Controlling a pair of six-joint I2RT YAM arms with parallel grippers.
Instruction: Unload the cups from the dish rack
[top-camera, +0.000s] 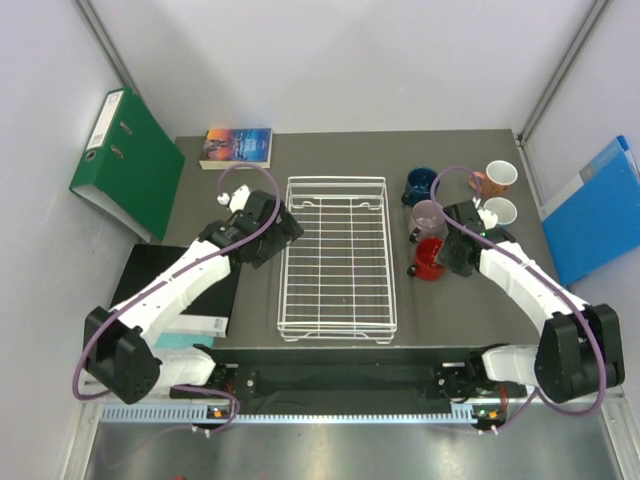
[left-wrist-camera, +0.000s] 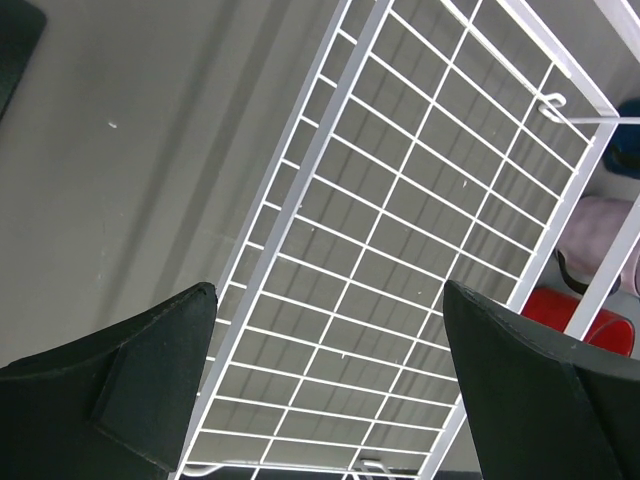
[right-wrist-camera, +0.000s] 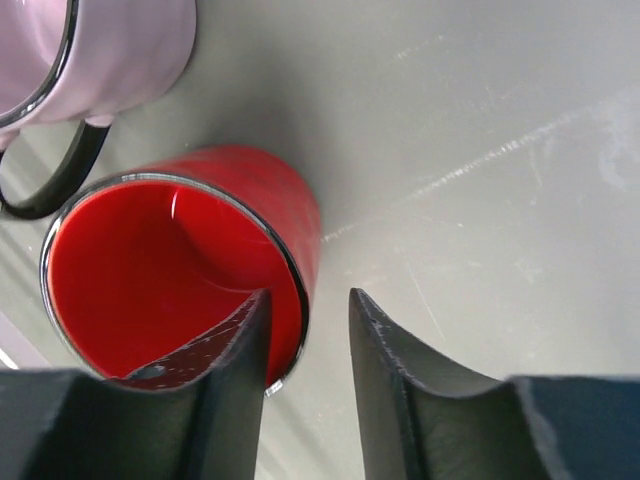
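The white wire dish rack (top-camera: 336, 258) lies at the table's middle with no cup in it; it also fills the left wrist view (left-wrist-camera: 400, 230). All the cups stand on the table to its right: dark blue (top-camera: 421, 183), salmon-pink (top-camera: 498, 177), one with a white inside (top-camera: 499, 211), pale mauve (top-camera: 429, 215) and red (top-camera: 430, 260). My right gripper (right-wrist-camera: 308, 298) straddles the red cup's (right-wrist-camera: 150, 260) rim, one finger inside and one outside with a gap to the wall. My left gripper (left-wrist-camera: 325, 290) is open and empty over the rack's left edge.
A green binder (top-camera: 125, 160) leans at the back left, a book (top-camera: 237, 147) lies at the back, and a blue folder (top-camera: 598, 210) leans at the right. A black notebook (top-camera: 160, 280) lies under my left arm. The mauve cup (right-wrist-camera: 110, 50) stands close to the red one.
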